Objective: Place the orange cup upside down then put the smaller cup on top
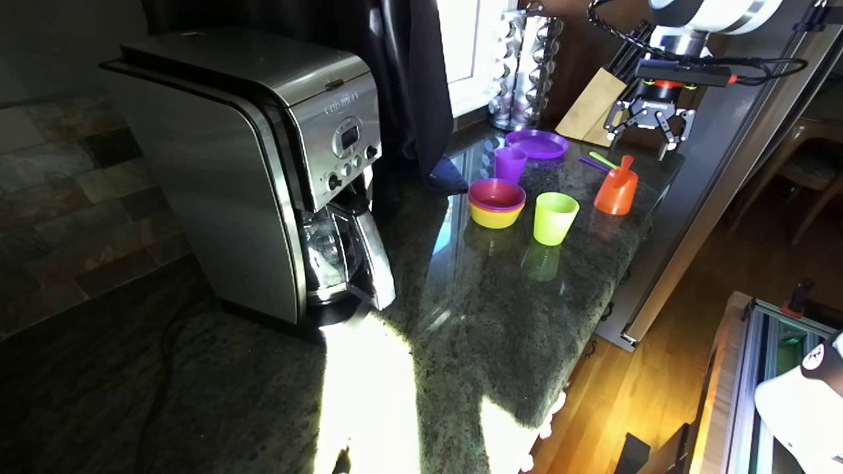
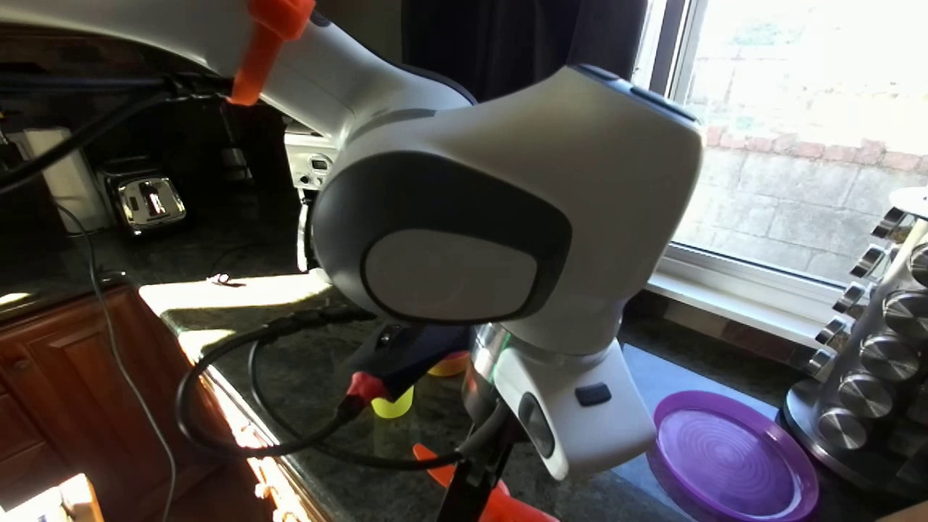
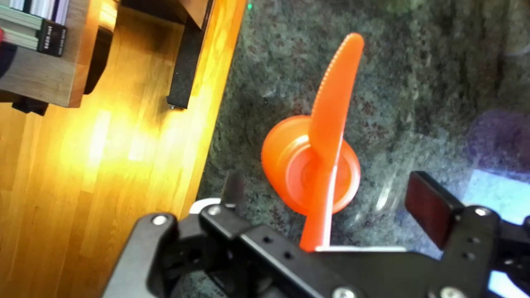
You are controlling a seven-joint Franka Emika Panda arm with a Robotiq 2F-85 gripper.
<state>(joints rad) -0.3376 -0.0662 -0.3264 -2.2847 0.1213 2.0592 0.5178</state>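
Observation:
The orange cup (image 1: 615, 195) stands upside down on the counter, its narrow base facing up. Across that base lies an orange plastic knife (image 3: 334, 120), whose handle end runs out of sight behind the gripper in the wrist view. My gripper (image 1: 637, 142) hovers above cup and knife with its jaws wide apart. In the wrist view, the fingers (image 3: 432, 207) stand to either side of the cup, apart from it. A lime green cup (image 1: 555, 218) and a purple cup (image 1: 510, 164) are upright nearby; I cannot tell which one is the smaller cup.
Stacked bowls (image 1: 496, 205) sit left of the green cup. Behind are a purple plate (image 1: 537, 143), green and purple utensils (image 1: 602, 160), a knife block (image 1: 591, 108) and a spice rack (image 1: 527, 72). The counter edge (image 3: 215, 136) runs close beside the orange cup. A coffee maker (image 1: 263, 171) stands left.

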